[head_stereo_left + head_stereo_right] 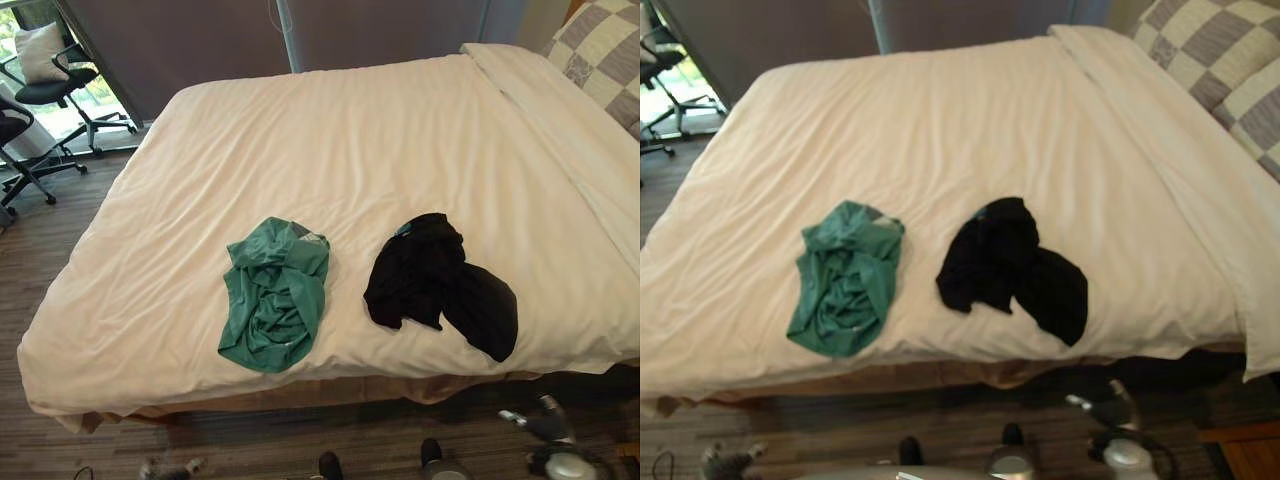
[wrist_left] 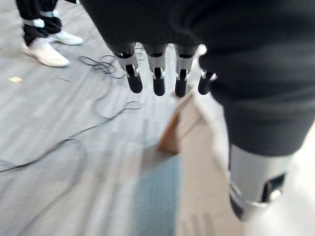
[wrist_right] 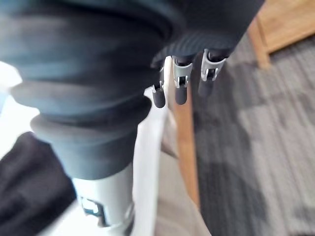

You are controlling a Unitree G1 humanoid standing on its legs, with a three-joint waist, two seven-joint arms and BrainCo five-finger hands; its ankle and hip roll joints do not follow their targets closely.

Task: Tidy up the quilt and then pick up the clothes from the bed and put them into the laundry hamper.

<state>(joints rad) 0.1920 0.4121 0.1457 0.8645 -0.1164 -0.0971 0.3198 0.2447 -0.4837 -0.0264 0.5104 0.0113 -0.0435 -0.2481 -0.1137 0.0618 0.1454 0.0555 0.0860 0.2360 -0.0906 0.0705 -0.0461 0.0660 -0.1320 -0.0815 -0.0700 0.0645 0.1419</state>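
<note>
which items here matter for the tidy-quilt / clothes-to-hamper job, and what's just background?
Job items:
cream quilt, spread over the bed
green garment, crumpled near the quilt's front edge
black garment, crumpled beside it, apart
left hand and right hand, both low over the floor, holding nothing

Background:
checked pillows
office chairs
person's shoes

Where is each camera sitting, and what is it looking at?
Left eye view: on the head, looking down at the bed with a green garment and a black garment.
Right eye view: on the head too, sharing that same scene.
Left wrist view: on the left wrist, looking past the left hand, open, at the floor.
Right wrist view: on the right wrist, past the right hand, open, at the floor.
</note>
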